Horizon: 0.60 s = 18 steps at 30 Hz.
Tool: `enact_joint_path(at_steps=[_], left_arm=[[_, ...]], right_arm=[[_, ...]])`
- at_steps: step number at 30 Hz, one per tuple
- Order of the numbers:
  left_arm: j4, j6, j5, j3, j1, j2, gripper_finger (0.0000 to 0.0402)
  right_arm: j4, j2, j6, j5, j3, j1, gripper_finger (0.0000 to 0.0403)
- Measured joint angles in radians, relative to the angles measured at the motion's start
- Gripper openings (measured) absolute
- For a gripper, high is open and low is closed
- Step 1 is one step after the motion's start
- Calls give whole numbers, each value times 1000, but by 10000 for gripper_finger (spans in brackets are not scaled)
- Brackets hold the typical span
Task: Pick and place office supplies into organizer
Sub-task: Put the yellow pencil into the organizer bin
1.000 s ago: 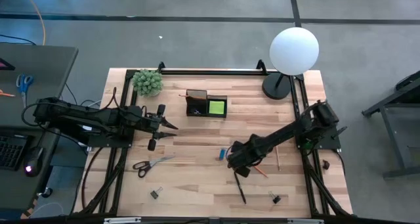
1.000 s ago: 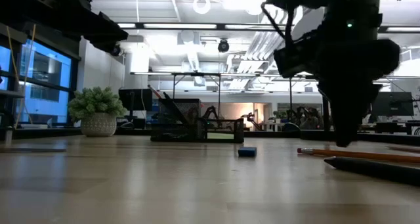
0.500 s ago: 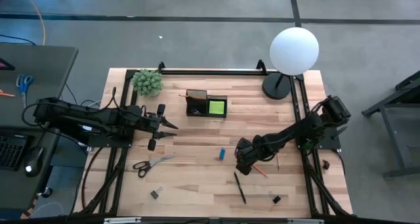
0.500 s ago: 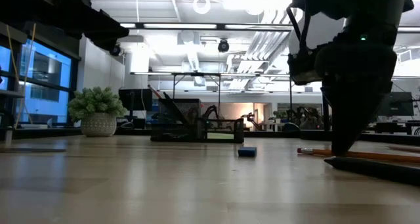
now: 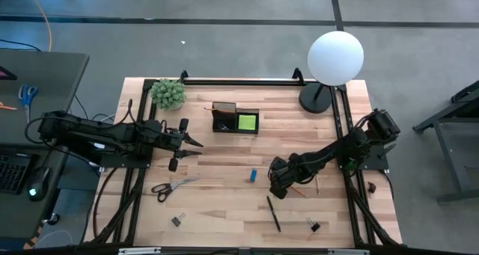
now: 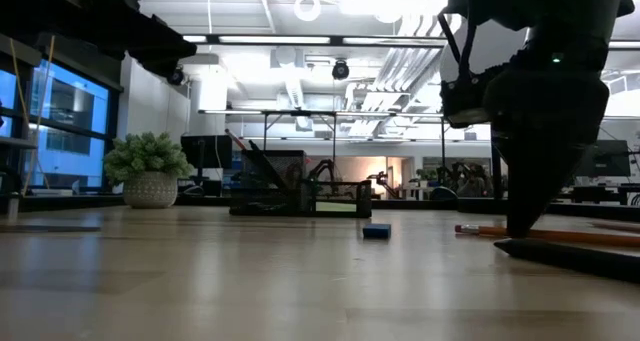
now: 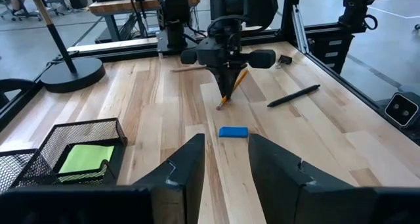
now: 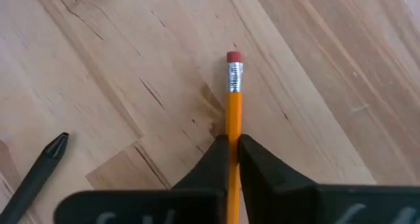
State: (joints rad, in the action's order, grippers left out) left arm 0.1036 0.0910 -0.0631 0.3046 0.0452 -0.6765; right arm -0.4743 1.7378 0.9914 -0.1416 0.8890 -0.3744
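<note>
My right gripper (image 5: pixel 278 188) points down over the table's right half, shut on the orange pencil (image 5: pixel 296 194), whose pink eraser (image 8: pixel 233 56) shows in the right wrist view. My left gripper (image 5: pixel 196 149) hovers open left of the black mesh organizer (image 5: pixel 235 118), touching nothing. A lime-green sticky pad (image 5: pixel 247 122) sits inside the organizer. A small blue block (image 5: pixel 254 174), a black pen (image 5: pixel 274 214), black-handled scissors (image 5: pixel 174 186), a wooden pencil (image 5: pixel 316 182) and two binder clips (image 5: pixel 177 220) (image 5: pixel 315 226) lie flat on the table. My right gripper pinches the orange pencil between its two fingers (image 8: pixel 216 152), on the shaft a short way back from the eraser end (image 8: pixel 234 115). The fingers come from above, pointing down, across the pencil. The pencil lies level on the table (image 6: pixel 480 231).
A green plant (image 5: pixel 169 93) stands at the far left corner, and a white globe lamp (image 5: pixel 334 57) with a round black base (image 5: pixel 316 98) at the far right. Black frame rails run along both sides. Bare wood lies between the organizer and the blue block.
My right gripper has moved a little toward the table's right edge and down, until its fingertips reached the orange pencil on the table. In the last half second it has shut on the pencil. The left arm has not moved.
</note>
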Motion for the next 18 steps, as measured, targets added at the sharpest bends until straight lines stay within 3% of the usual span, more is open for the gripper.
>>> enact_joint_path(at_steps=[5, 10, 18], left_arm=[[0, 0, 0, 0, 0, 0, 106], [-1, 0, 0, 0, 0, 0, 106], [1, 0, 0, 0, 0, 0, 106]], right_arm=[[-21, 2, -24, -19, 13, 2, 17], [-133, 14, -92, -68, 115, 3, 6], [-133, 8, -349, -389, 328, 17, 3]])
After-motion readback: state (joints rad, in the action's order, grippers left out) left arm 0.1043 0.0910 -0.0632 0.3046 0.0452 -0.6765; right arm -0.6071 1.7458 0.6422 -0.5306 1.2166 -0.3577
